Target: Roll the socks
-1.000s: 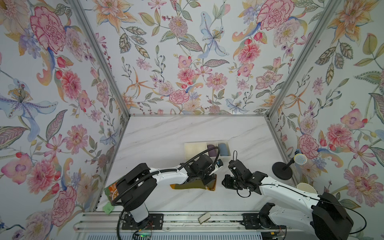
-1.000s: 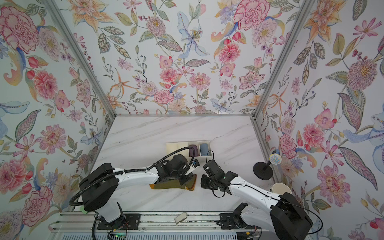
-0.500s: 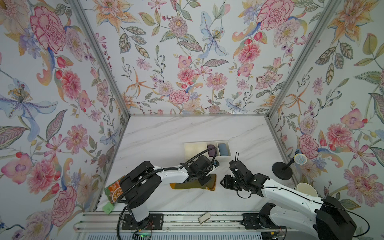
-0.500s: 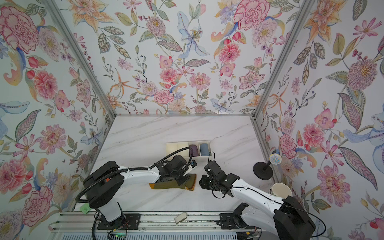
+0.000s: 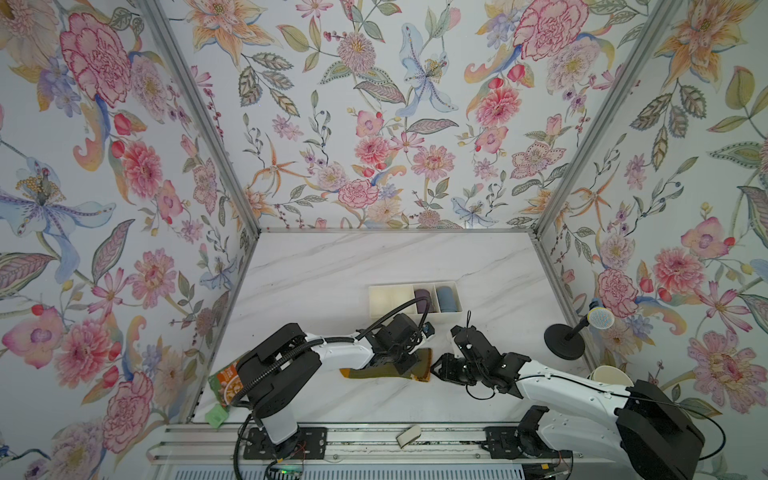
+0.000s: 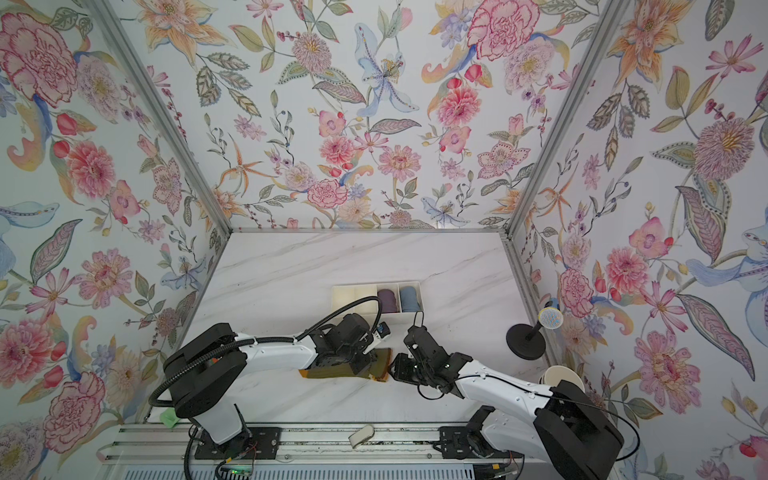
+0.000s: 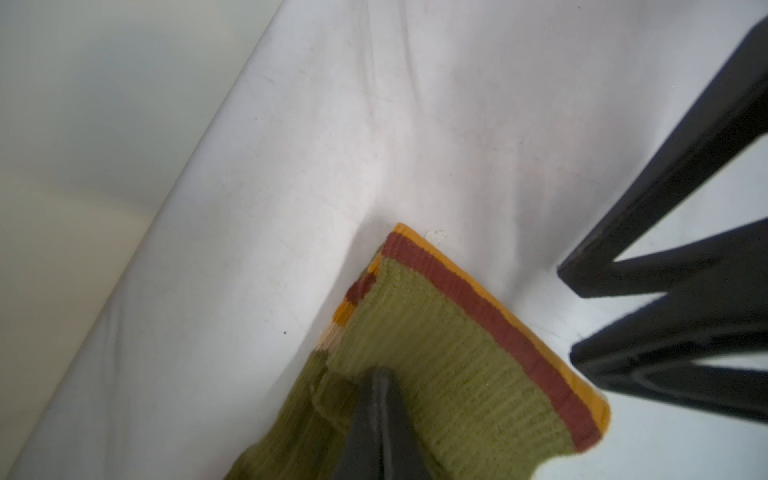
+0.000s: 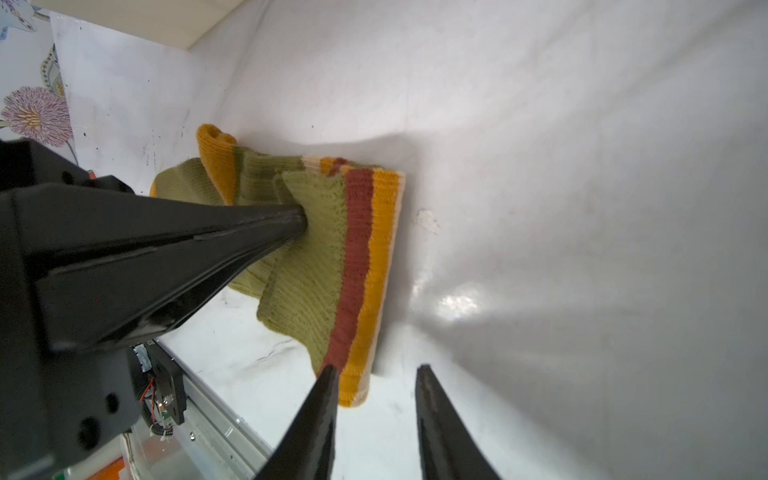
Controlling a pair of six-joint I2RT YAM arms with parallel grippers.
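Socks point(image 5: 420, 365) point(image 6: 380, 363): lying flat on the white table point(image 5: 332, 270), near its front edge and about mid-width in both top views. The long axis runs 9 to 3 o'clock, with the striped cuff end toward 3. In the left wrist view the olive knit point(image 7: 457, 365) shows two layers, with brown and yellow bands along the cuff edge. In the right wrist view the socks point(image 8: 324, 257) are bunched behind the cuff.

Left gripper point(image 8: 300, 222) point(image 7: 379, 374): reaches in from 9 o'clock. Fingers pressed together, pinching the olive fabric just behind the cuff stripes.

Right gripper point(image 8: 376, 370) point(image 7: 567, 313): at 3 o'clock of the cuff, just beside it. Fingers apart, holding nothing. One fingertip sits at the cuff's corner; contact cannot be told.

Surroundings, top view:
- Divided tray point(image 5: 390, 296) at 12 to 1 o'clock of the socks, holding a purple roll point(image 5: 423, 300) and a blue roll point(image 5: 446, 298) in adjacent compartments.
- Black stand point(image 5: 565, 340) and paper cup point(image 5: 611, 376) at 3 o'clock, by the wall.
- Snack packet point(image 5: 226, 384) at 9 o'clock.
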